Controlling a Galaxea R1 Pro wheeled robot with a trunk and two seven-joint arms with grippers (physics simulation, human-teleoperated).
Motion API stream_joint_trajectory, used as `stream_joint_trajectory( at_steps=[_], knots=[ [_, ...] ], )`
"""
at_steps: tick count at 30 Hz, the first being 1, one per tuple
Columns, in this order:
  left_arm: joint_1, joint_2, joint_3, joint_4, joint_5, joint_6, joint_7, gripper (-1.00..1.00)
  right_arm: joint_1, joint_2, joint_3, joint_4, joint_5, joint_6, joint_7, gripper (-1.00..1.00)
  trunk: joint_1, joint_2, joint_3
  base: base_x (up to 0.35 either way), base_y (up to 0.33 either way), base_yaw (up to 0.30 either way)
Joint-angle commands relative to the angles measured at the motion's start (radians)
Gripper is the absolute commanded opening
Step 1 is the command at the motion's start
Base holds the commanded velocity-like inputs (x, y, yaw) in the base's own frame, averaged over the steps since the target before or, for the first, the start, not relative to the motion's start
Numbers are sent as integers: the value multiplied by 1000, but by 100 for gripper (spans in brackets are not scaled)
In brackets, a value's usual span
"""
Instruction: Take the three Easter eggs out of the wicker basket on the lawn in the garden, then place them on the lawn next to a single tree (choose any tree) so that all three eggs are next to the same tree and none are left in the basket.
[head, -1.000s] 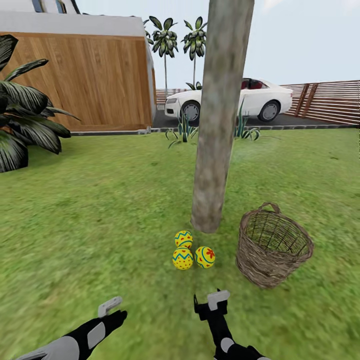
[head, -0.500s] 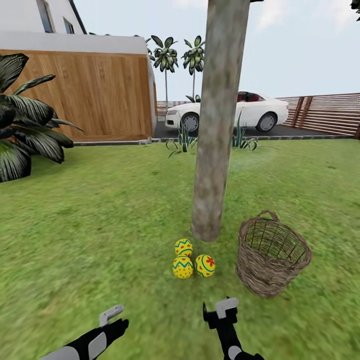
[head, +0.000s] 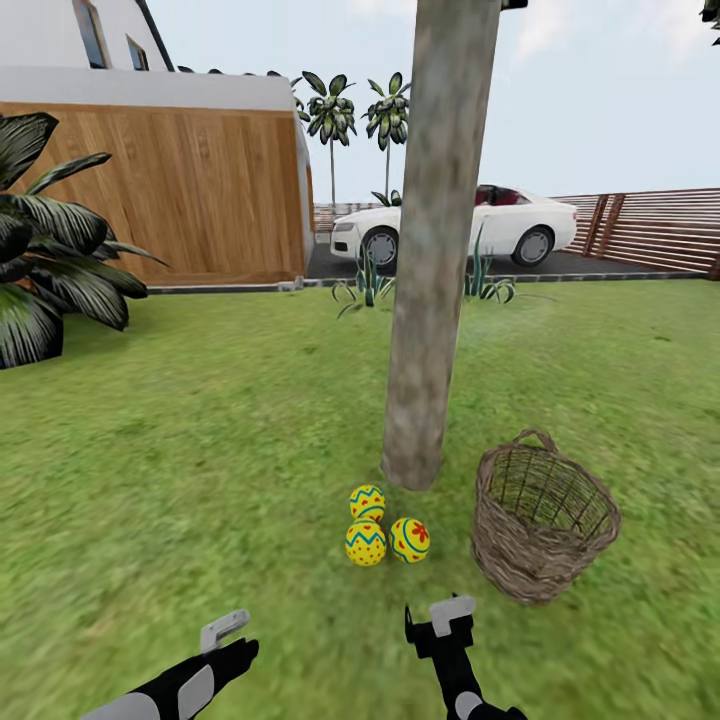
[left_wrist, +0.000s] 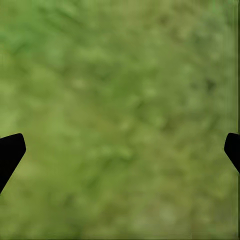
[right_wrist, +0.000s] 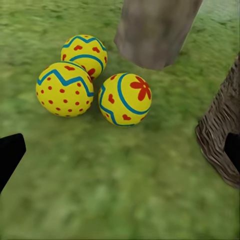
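Three yellow Easter eggs with blue zigzags and red marks (head: 367, 502) (head: 365, 544) (head: 410, 540) lie together on the lawn (head: 200, 470) at the foot of the tree trunk (head: 425, 300). The right wrist view shows the same eggs (right_wrist: 84, 52) (right_wrist: 65, 90) (right_wrist: 125, 99) in front of the trunk (right_wrist: 155, 30). To their right the wicker basket (head: 545, 530) stands tilted, and no egg is visible inside it. My right gripper (head: 435, 622) hovers open just short of the eggs. My left gripper (head: 228, 640) is open above bare grass (left_wrist: 120, 100).
A large dark leafy plant (head: 50, 260) stands at the far left. Behind the lawn are a wooden wall (head: 170, 190), spiky plants (head: 365, 275), a white car (head: 500, 220) and a slatted fence (head: 650, 225). The basket's side (right_wrist: 222, 130) is near the right gripper.
The head camera has tilted up a little, so everything sits lower in the picture. The eggs, basket and tree keep their places. Both grippers stay open.
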Motion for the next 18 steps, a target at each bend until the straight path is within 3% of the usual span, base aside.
stream_joint_trajectory(
  at_steps=[1, 18],
  knots=[
    [0, 0, -1, 0, 10, 1, -1, 100, -1, 0, 9, 0, -5, -1, -6, 100, -4, 7, 2, 0, 0, 0],
    [0, -3, -1, 0, 8, 1, -1, 100, -1, 6, 16, -3, -5, -1, 1, 100, -69, 126, 53, 0, 0, -9]
  ],
)
